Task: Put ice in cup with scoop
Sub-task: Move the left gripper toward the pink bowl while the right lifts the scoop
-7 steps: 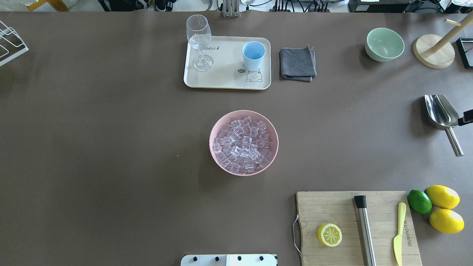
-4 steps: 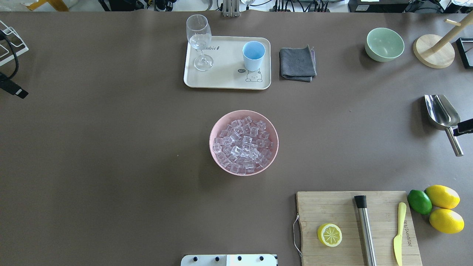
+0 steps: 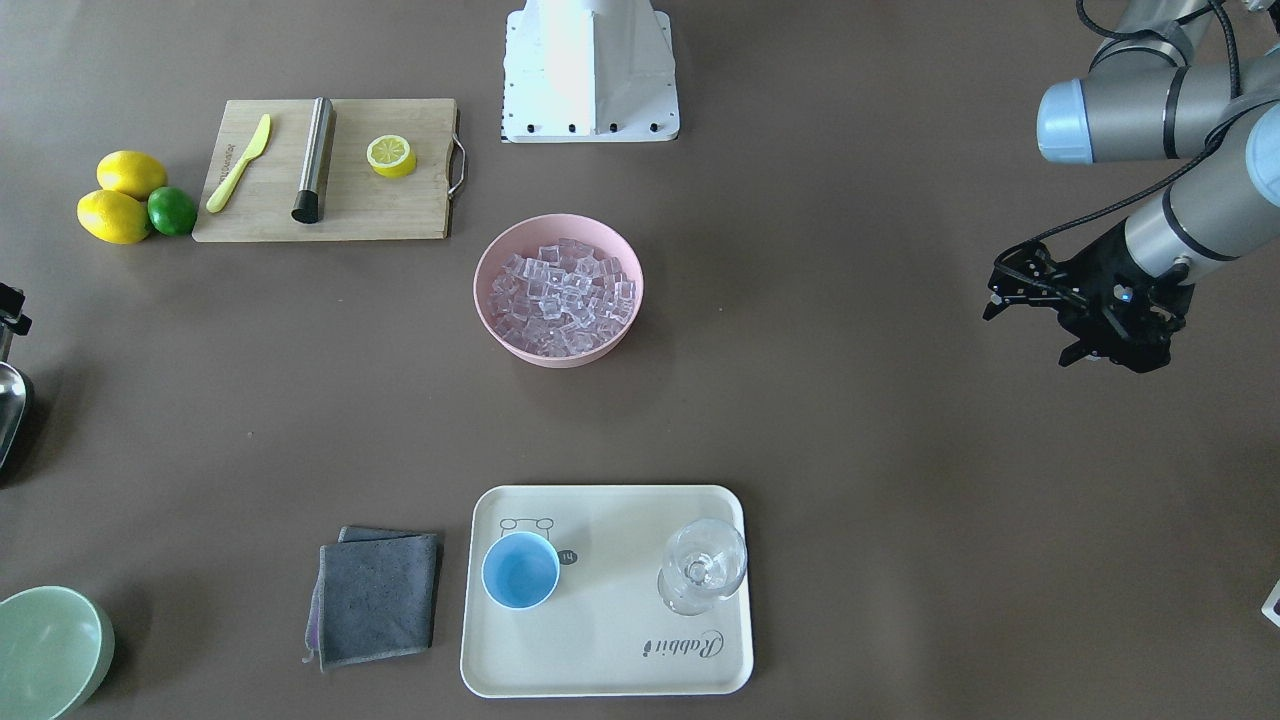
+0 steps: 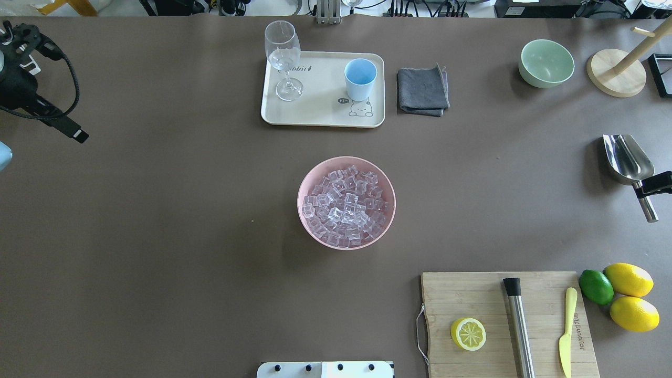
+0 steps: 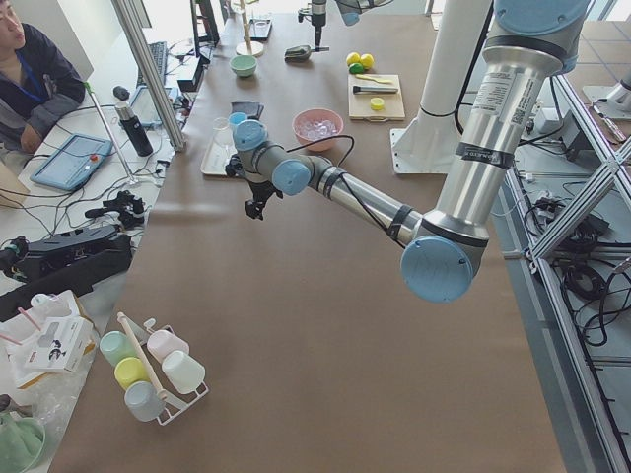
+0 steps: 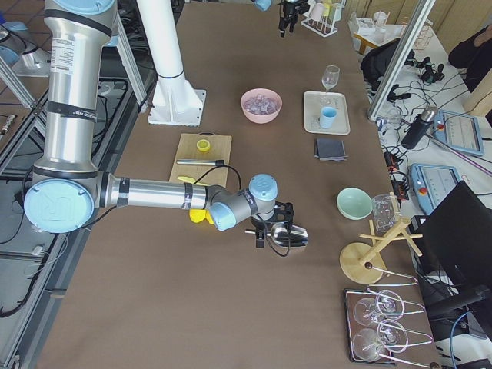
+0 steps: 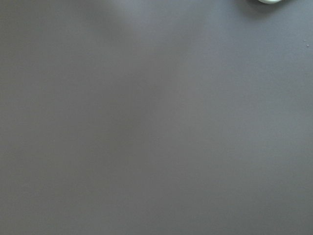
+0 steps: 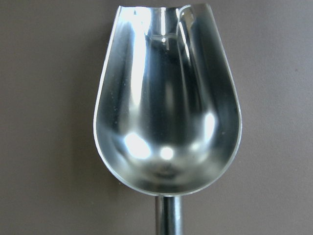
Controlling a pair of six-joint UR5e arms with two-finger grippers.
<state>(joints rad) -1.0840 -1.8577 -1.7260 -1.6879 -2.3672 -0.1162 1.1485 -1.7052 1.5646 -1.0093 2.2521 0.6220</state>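
Observation:
The steel scoop [image 4: 627, 157] lies flat on the table at the far right, and its empty trough fills the right wrist view [image 8: 166, 112]. My right gripper [image 4: 651, 186] is low over the start of the scoop's handle and looks open. The ice [image 4: 344, 205] fills the pink bowl [image 4: 300, 202] at the table's middle. The light-blue cup [image 4: 360, 79] stands empty on the cream tray [image 4: 320, 113] at the back. My left gripper [image 3: 1030, 330] is open and empty above bare table at the far left.
A wine glass [image 4: 283, 58] shares the tray with the cup. A grey cloth [image 4: 422, 90] lies to its right, and a green bowl [image 4: 546, 63] and a wooden stand [image 4: 617, 73] further right. A cutting board [image 4: 472, 294] with a steel cylinder [image 4: 518, 325], a half lemon and a knife sits front right.
My right gripper has come down over the start of the scoop's handle. My left arm has come into the overhead view from the left edge.

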